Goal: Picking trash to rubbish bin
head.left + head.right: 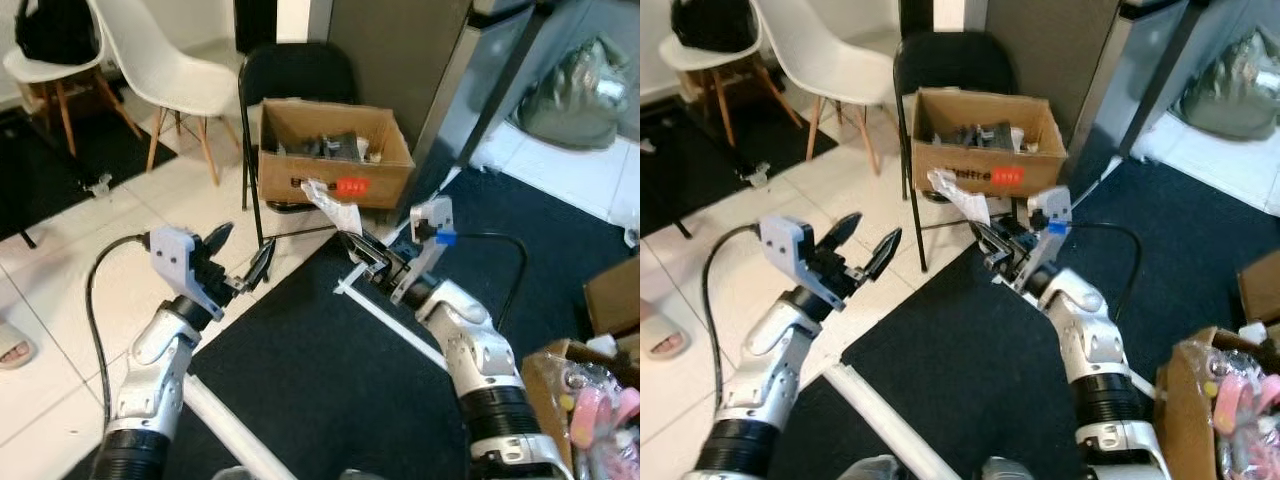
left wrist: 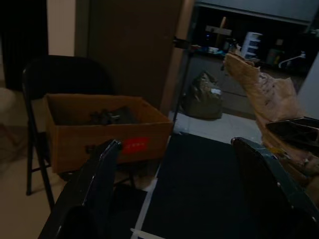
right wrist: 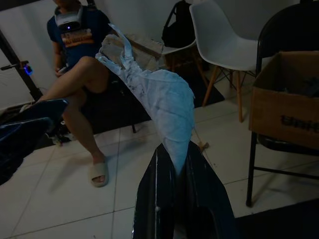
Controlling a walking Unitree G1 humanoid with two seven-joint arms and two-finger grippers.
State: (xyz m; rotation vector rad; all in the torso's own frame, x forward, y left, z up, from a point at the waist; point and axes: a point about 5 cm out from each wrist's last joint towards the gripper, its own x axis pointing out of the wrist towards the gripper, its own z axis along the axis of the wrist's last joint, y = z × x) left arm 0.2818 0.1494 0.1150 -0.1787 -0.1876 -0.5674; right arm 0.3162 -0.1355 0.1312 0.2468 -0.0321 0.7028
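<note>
Tiled floor, cardboard box (image 1: 335,160) (red label, writing perhaps illegible)

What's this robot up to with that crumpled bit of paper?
It is tidying up trash. Its right gripper is shut on a crumpled white wrapper, held up in front of a cardboard box that sits on a black folding chair and already holds some dark scraps. The left gripper hangs open beside it, holding nothing. The wrapper is not yet in the box.

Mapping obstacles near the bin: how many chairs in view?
3. A black folding chair holds the cardboard box. A white chair stands to its left. Another white chair at far left carries a black bag. More may lie outside the frame.
</note>
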